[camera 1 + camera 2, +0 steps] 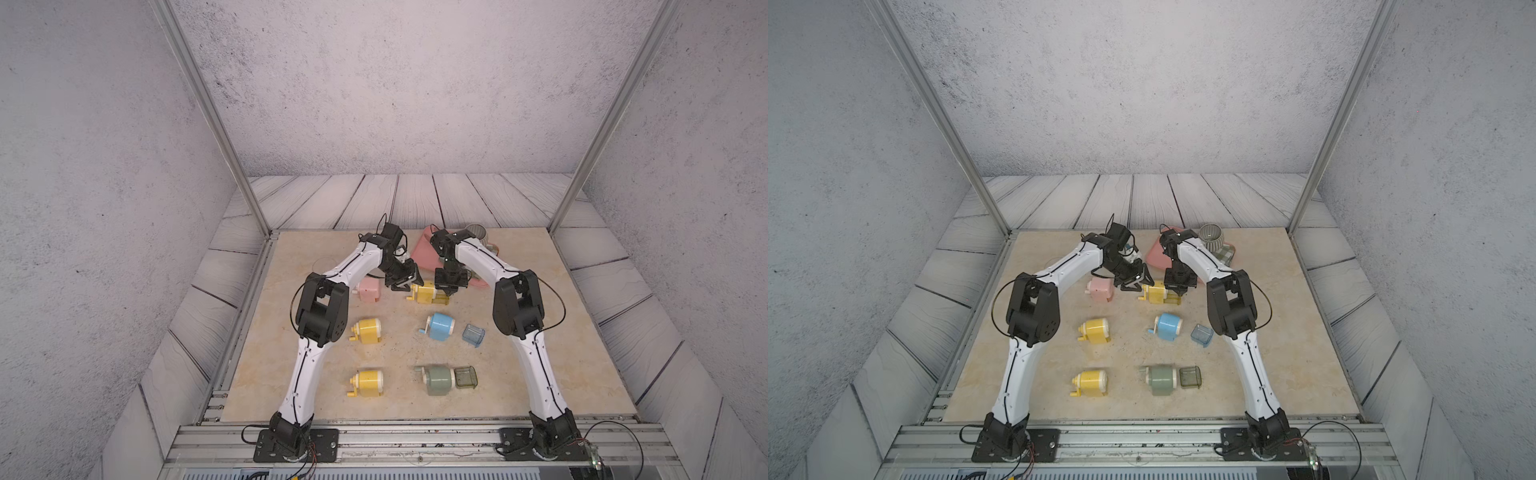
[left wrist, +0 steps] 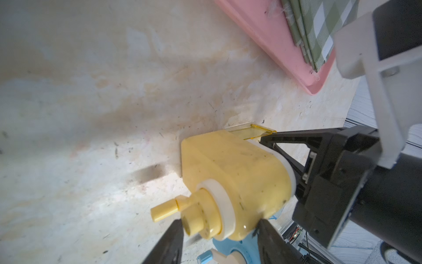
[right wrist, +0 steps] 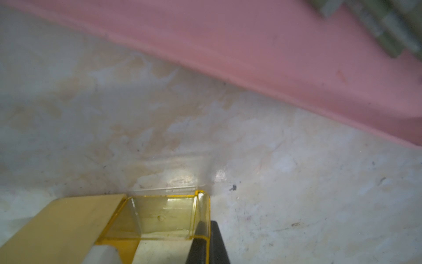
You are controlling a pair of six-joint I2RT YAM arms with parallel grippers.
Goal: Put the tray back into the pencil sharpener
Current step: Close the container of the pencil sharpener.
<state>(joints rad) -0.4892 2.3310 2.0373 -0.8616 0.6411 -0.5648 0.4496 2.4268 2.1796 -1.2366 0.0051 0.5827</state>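
A yellow pencil sharpener (image 1: 424,293) (image 1: 1156,293) lies on its side on the beige tabletop, crank pointing left. Its clear yellow tray (image 3: 164,214) (image 2: 253,132) sits partway in the sharpener's (image 3: 68,219) right end, its outer end still sticking out. My right gripper (image 3: 206,225) (image 1: 449,293) is shut on the tray's end wall, one finger inside and one outside. My left gripper (image 2: 221,222) (image 1: 409,283) straddles the sharpener (image 2: 228,164) at the crank end, its fingers (image 2: 271,240) still part open.
A pink board (image 1: 424,253) with a checked cloth and a ribbed cup (image 1: 476,232) lies just behind. A pink sharpener (image 1: 369,289) stands left. Nearer are two yellow sharpeners (image 1: 368,330), a blue one (image 1: 441,326) beside a clear blue box (image 1: 473,335), and a green one (image 1: 439,379).
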